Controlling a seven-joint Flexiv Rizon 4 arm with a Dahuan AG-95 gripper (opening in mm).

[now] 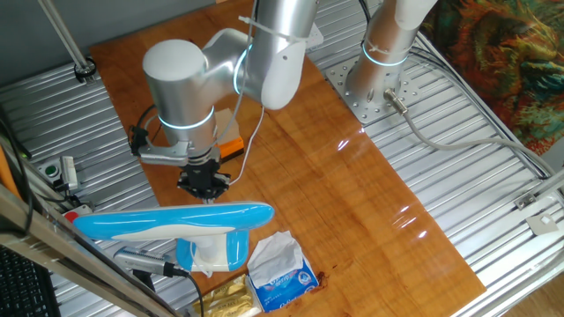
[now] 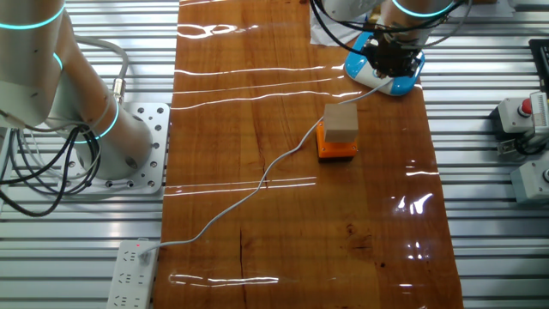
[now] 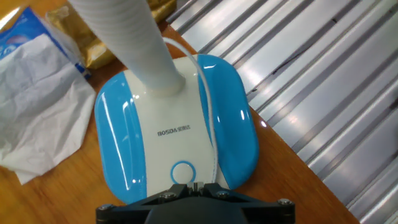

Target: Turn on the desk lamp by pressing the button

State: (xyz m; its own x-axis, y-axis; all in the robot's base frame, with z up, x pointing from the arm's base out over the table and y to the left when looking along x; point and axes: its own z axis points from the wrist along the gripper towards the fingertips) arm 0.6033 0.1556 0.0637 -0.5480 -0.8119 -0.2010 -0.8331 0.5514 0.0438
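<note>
The desk lamp has a long light-blue and white oval head (image 1: pixel 176 220) and a stubby body (image 1: pixel 214 251). In the hand view I look down on its blue-and-white base (image 3: pixel 177 124), with a round blue-ringed button (image 3: pixel 182 172) near the bottom edge. My gripper (image 3: pixel 194 186) is right by the button, its two thin fingertips pressed together with no gap. In one fixed view the gripper (image 1: pixel 204 187) hangs just behind the lamp head. In the other fixed view the gripper (image 2: pixel 393 62) is over the lamp base (image 2: pixel 386 81). The thin white cord (image 2: pixel 257 184) runs across the table.
A blue-and-white tissue packet (image 1: pixel 280 273) and a golden wrapper (image 1: pixel 225 299) lie beside the lamp. An orange block carrying a tan box (image 2: pixel 339 133) stands mid-table. A power strip (image 2: pixel 133 266) lies on the metal slats, and switch boxes (image 2: pixel 523 116) sit at the right.
</note>
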